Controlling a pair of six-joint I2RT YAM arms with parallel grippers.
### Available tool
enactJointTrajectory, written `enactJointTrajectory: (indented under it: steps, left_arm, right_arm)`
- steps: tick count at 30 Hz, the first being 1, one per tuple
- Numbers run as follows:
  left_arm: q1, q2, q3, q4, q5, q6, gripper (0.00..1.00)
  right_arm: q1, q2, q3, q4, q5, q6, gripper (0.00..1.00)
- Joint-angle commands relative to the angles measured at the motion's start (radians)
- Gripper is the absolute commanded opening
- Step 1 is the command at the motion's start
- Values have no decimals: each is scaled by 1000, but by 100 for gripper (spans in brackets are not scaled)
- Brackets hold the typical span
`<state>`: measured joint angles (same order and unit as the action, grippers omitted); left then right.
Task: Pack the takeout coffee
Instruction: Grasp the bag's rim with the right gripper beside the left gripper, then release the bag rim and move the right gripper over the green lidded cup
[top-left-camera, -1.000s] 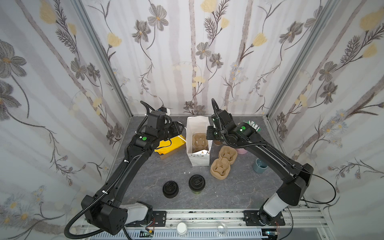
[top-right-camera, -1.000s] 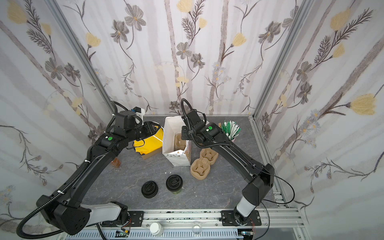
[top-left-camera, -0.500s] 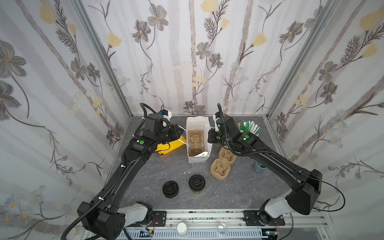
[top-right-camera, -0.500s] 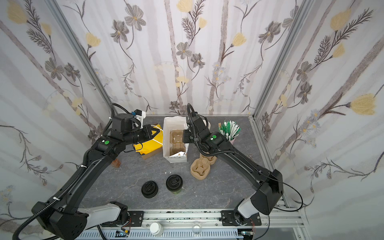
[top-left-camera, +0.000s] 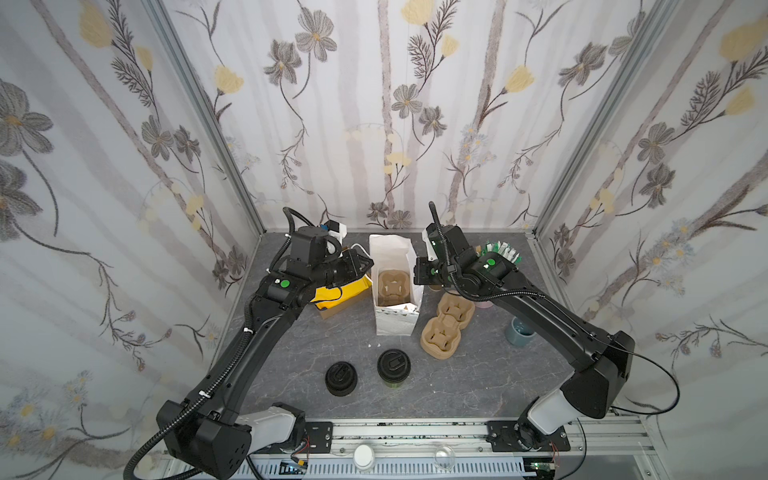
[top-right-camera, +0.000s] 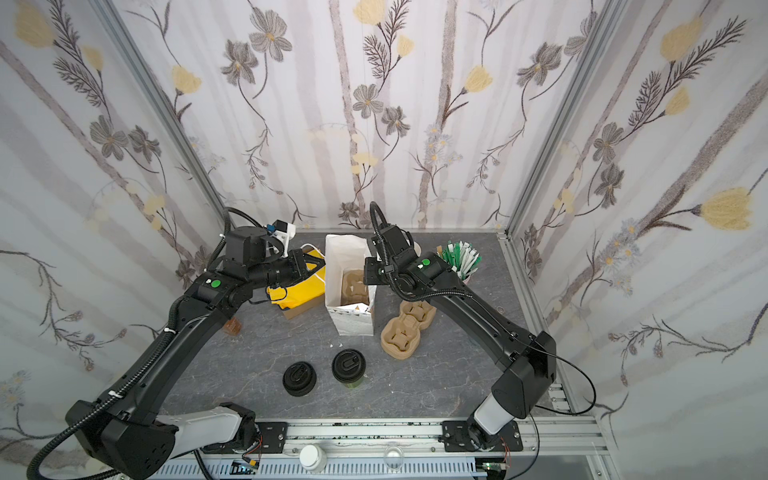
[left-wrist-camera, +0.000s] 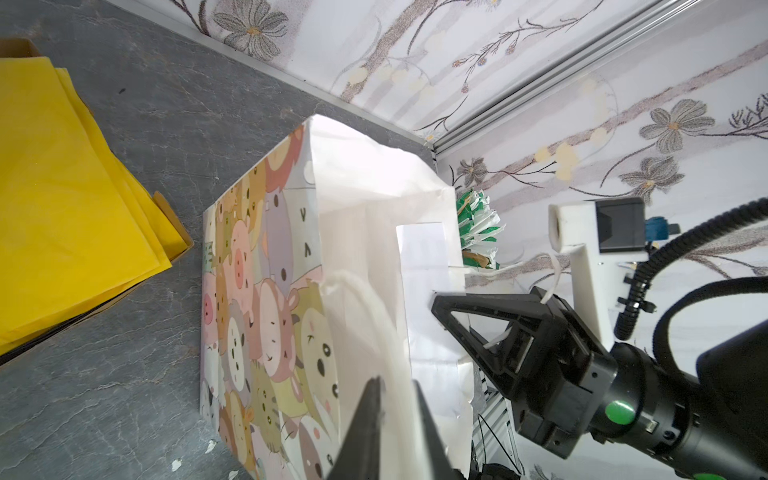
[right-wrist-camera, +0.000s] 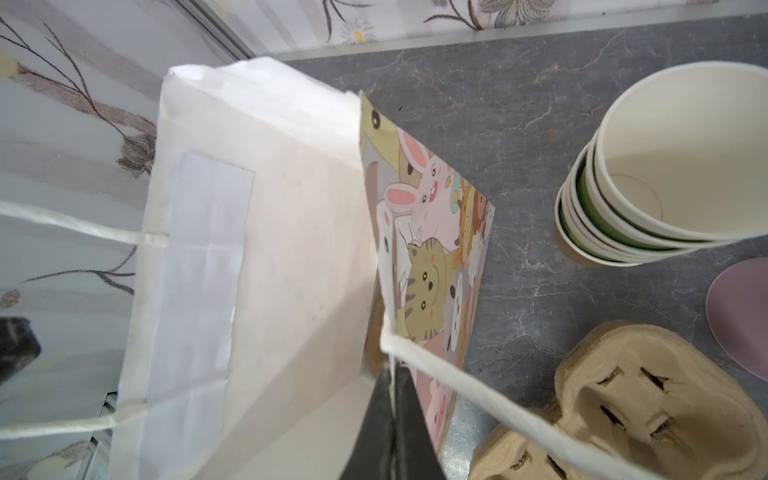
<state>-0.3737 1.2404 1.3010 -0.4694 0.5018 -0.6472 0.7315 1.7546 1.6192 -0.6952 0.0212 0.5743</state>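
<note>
With right tool (right-wrist-camera: 395, 386) clenched on bag's (top-left-camera: 395, 324) right rim and left tool (left-wrist-camera: 397, 415) parted astride left handle, hold mouth wide and square, without tearing paper or tipping carrier (top-left-camera: 392, 286) inside, ready for coffee (top-left-camera: 393, 366) standing upright on near bench (top-left-camera: 291, 353), just right of lids (top-left-camera: 340, 377).

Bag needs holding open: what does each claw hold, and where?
Right claw pinches the bag at its rim, by the handle. Left claw straddles the opposite handle; whether it grips cannot be told.
</note>
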Motion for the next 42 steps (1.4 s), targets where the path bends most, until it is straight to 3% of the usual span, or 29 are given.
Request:
enactJointTrajectory:
  steps: [1, 4, 7, 12, 18, 21, 28, 31, 35, 42]
  left_arm:
    - [2, -13, -13, 32, 1, -33, 43]
    - [8, -26, -37, 32, -42, -43, 64]
    - [14, -40, -43, 32, -89, -55, 74]
    - [31, -65, -65, 32, -171, -95, 78]
    - [34, -71, -61, 32, -188, -111, 79]
    - [35, -70, -56, 32, -185, -112, 79]
    - [34, -75, -51, 35, -195, -111, 80]
    - [34, -86, -53, 42, -213, -110, 80]
    - [34, -115, -63, 57, -256, -117, 81]
    - [34, -194, -129, 86, -344, -145, 82]
  right_arm:
    - [-6, 22, 30, -101, -55, 38, 0]
    - [-26, 42, 60, -114, -47, 31, 0]
    - [-47, 75, 107, -143, -46, -2, 0]
    - [-72, 125, 162, -184, -57, -61, 0]
    - [-84, 184, 255, -249, -57, -89, 1]
    - [-83, 197, 275, -271, -43, -89, 16]
    - [-81, 170, 318, -306, -10, -62, 75]
    - [-77, 131, 329, -311, 3, -31, 92]
    - [-65, 68, 343, -333, 6, 21, 98]
    - [72, -41, 365, -446, 166, 195, 97]
